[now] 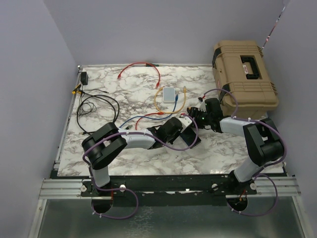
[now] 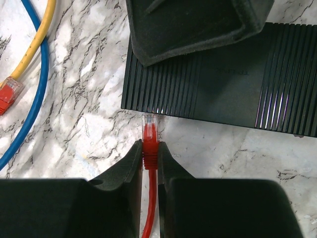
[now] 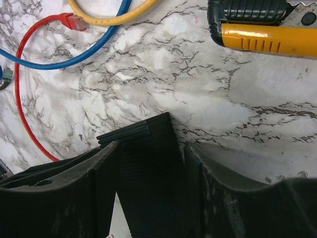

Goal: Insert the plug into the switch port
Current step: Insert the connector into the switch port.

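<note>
The switch (image 2: 223,84) is a flat black ribbed box lying on the marble table, its near long edge facing my left gripper. My left gripper (image 2: 149,148) is shut on the boot of the red plug (image 2: 149,134). The plug's clear tip points at the switch's near edge, a short way in from its left corner, and stops just short of it. My right gripper (image 3: 153,145) straddles one end of the switch (image 3: 148,163), with a finger against each side. In the top view both grippers meet at the switch (image 1: 190,138) in mid-table.
A tan hard case (image 1: 245,74) stands at the back right. A small grey-white box (image 1: 169,94) sits behind the grippers with yellow, blue and red cables looping round it. A loose red plug (image 3: 74,21) and a yellow-and-black tool (image 3: 267,37) lie nearby. A black adapter (image 1: 84,78) sits far left.
</note>
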Robot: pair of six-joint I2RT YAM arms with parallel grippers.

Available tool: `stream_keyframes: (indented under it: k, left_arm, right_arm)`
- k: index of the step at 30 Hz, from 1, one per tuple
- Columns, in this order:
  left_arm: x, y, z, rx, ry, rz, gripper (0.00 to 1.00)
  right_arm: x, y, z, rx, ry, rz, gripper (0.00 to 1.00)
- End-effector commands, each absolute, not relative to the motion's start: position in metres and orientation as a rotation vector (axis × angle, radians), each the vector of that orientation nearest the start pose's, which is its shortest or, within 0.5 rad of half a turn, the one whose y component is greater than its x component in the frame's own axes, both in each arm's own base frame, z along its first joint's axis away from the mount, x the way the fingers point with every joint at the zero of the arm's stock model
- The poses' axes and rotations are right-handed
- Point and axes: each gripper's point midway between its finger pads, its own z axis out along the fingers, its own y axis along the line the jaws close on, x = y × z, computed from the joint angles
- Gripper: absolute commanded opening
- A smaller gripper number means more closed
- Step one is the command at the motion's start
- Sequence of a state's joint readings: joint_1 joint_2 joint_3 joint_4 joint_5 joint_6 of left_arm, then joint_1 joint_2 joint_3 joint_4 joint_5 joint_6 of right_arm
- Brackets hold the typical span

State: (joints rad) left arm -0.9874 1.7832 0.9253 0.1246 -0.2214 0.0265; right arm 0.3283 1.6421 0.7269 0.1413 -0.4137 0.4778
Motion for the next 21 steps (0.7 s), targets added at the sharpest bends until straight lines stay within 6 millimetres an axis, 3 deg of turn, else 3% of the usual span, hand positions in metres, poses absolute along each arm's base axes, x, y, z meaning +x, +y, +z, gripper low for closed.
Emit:
stream_keyframes:
  k: [1,21]
  left_arm:
    - [0.283,-0.346,0.051,0.992,2.009,-0.243,0.0]
    - [0.277,-0.351,0.059,1.03,1.969,-0.274,0.0]
  right_arm:
    - [0.322,0.208,0.029,-0.065,2.454,0.875,0.57]
    - [0.321,0.213,0.024,-0.089,2.474,0.885,0.57]
